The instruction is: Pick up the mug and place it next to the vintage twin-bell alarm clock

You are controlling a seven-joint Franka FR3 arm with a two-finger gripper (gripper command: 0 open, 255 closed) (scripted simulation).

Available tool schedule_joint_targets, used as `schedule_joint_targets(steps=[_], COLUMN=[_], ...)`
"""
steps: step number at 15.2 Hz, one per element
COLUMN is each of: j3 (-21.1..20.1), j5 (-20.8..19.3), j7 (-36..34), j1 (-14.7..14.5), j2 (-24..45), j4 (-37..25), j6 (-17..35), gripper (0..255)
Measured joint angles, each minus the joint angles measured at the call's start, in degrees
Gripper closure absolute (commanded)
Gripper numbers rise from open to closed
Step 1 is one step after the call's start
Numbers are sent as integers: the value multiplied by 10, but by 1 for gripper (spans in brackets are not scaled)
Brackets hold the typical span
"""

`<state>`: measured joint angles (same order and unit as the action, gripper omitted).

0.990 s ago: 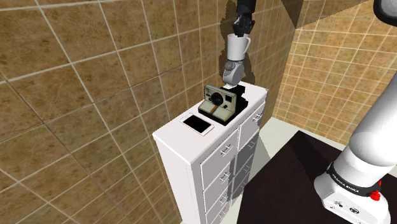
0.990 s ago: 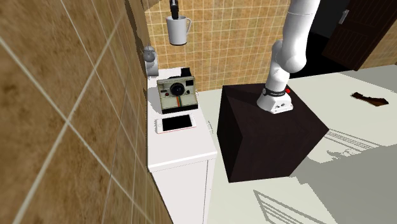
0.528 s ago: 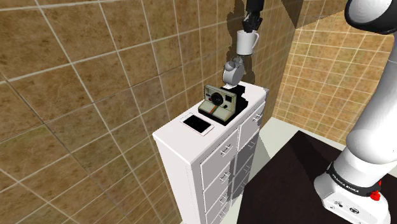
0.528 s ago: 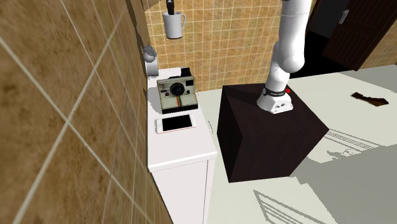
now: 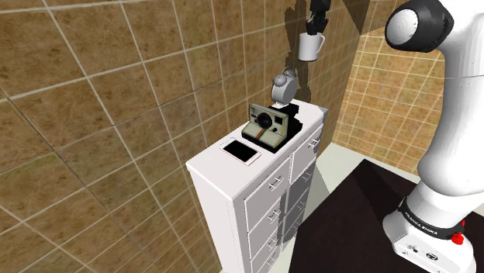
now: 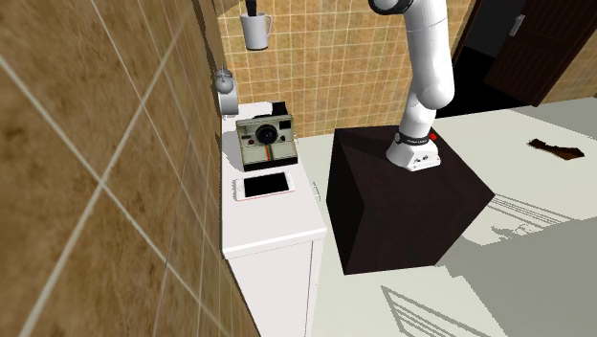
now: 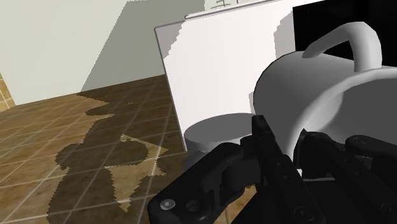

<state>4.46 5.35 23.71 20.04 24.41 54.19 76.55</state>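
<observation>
White drawer cabinet (image 5: 208,164) against brown tiled wall (image 5: 116,93) — on top: phone (image 5: 241,151), instant camera (image 5: 267,124), alarm clock (image 5: 284,87). High over clock end, gripper (image 5: 314,29) clamped on rim of white mug (image 5: 311,46) — airborne.

— What's cut off up top?
— In the shoulder view the end effector (image 5: 314,22) runs past the top edge above the mug (image 5: 311,47). The second exterior view crops it the same way.
— And the clock (image 5: 284,84)?
— The camera (image 5: 267,124) hides its foot, and its dial is too small to read.
— The wrist view?
— The frame's edge crops the mug's body, and the fingers (image 7: 270,146) cover its near part. They also half cover a grey round shape (image 7: 213,130); I can't tell what it is.
</observation>
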Motion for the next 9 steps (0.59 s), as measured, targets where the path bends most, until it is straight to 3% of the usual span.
schedule_joint_targets(steps=[9], j3=[2], j5=[-4], j7=[9], j1=[-3], j2=[-37], j4=[126], j6=[89], gripper=[255])
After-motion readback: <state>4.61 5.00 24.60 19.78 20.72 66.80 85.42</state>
